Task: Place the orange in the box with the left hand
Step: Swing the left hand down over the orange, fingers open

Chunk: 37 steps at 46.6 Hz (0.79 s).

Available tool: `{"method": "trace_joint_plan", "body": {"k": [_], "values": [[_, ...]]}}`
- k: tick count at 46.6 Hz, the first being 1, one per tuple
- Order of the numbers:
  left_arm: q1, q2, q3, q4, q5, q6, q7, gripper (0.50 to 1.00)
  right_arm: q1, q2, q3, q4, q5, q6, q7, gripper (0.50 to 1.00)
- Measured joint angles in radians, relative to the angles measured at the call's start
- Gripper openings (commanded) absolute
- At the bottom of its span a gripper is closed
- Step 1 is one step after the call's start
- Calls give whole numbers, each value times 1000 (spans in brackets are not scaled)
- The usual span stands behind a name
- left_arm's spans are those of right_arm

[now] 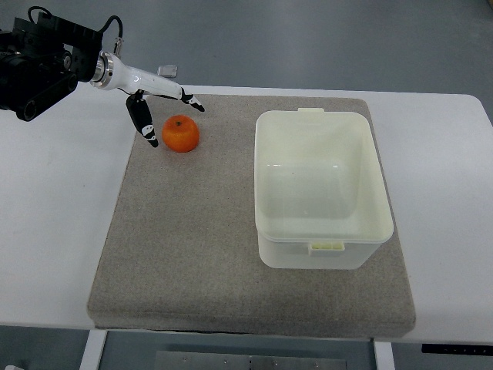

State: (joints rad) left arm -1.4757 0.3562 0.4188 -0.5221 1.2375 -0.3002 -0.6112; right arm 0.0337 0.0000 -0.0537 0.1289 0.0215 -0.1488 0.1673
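Note:
An orange [181, 133] rests on the grey mat [192, 247] near its far left corner. My left hand [171, 119] reaches in from the upper left with its fingers spread. The thumb [144, 121] points down just left of the orange, and the other fingers [185, 98] stretch out behind it. Nothing is held. A white plastic box [322, 188] stands open and empty on the right side of the mat.
The mat lies on a white table [54, 216]. A small grey object [167, 71] sits at the table's far edge behind the hand. The box's rim [323, 239] rises above the mat.

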Motion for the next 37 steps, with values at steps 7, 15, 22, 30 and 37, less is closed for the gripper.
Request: {"method": "trace_joint_plan", "body": {"k": [7, 15, 22, 30, 37], "values": [[12, -7, 1, 14, 6, 72, 0, 988, 0, 0, 0, 0, 0, 0, 0, 926], [35, -11, 3, 16, 6, 74, 0, 988, 0, 0, 0, 0, 0, 0, 0, 926], [46, -21, 4, 15, 11, 73, 0, 988, 0, 0, 0, 0, 0, 0, 0, 926], [60, -28, 6, 16, 13, 73, 0, 990, 0, 0, 0, 0, 0, 0, 0, 926], [78, -37, 8, 20, 13, 74, 0, 990, 0, 0, 0, 0, 0, 0, 0, 926]]}}
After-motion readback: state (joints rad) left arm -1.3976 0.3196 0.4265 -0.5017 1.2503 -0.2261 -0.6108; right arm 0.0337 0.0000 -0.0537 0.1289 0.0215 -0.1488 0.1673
